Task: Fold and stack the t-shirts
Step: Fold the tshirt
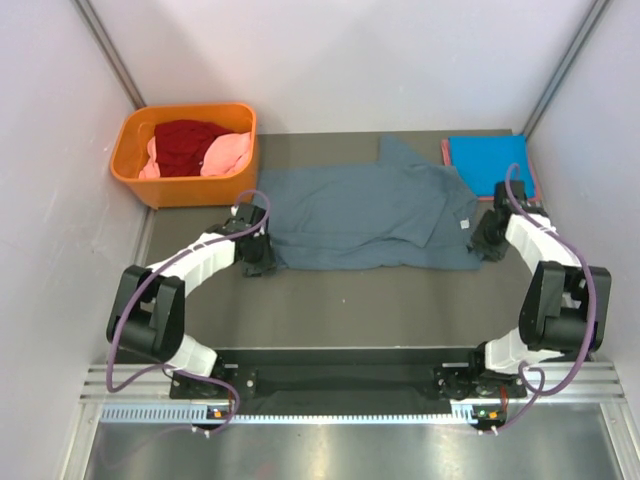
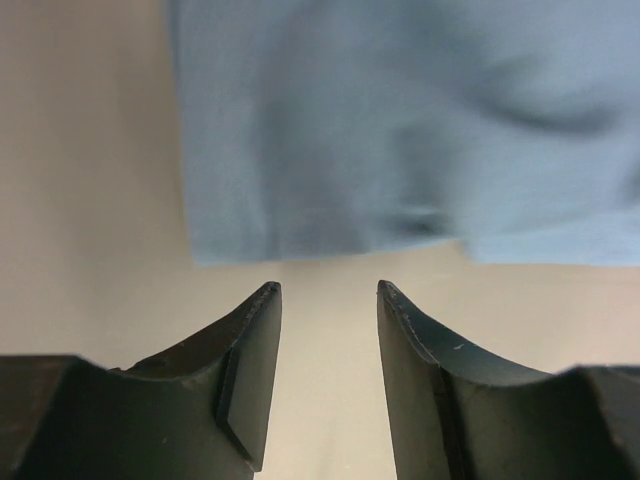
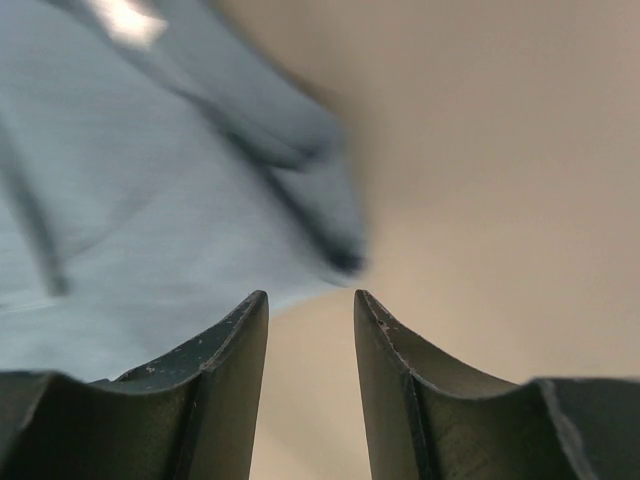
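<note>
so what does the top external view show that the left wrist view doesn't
Only the top external view: the orange basket holding a dark red tee and a pink tee, the bright blue tee folded at far right, the right gripper, and the whole spread outline of the grey-blue t-shirt. Only the left wrist view: the left gripper close up, jaws apart with nothing between them, just short of the shirt's edge. Both: the grey-blue t-shirt and the table.
</note>
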`<control>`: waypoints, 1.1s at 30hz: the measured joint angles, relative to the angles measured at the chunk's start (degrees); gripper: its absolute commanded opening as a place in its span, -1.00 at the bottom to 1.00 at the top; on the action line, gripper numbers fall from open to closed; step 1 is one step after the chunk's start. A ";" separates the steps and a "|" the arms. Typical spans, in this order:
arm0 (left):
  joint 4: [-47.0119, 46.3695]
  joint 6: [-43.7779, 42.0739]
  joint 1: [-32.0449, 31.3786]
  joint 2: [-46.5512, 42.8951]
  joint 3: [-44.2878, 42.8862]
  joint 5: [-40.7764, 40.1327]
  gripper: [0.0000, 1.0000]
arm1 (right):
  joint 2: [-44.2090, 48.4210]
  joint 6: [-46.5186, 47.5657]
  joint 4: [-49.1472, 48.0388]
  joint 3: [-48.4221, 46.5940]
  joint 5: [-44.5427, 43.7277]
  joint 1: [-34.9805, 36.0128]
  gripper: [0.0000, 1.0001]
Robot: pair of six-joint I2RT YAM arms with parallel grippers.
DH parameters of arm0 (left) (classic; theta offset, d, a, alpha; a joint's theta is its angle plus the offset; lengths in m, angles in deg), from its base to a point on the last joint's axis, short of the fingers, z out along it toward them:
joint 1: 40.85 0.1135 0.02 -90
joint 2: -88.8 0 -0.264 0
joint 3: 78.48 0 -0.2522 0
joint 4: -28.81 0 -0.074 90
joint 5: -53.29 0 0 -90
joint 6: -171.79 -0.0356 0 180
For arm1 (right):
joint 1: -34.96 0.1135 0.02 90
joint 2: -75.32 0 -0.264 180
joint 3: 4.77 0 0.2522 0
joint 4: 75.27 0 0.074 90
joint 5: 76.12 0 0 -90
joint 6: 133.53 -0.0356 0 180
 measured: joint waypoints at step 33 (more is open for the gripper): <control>-4.52 2.45 -0.87 4.76 0.31 -11.06 -1.00 | 2.95 -4.48 -7.87 10.80 -2.56 -6.32 -1.00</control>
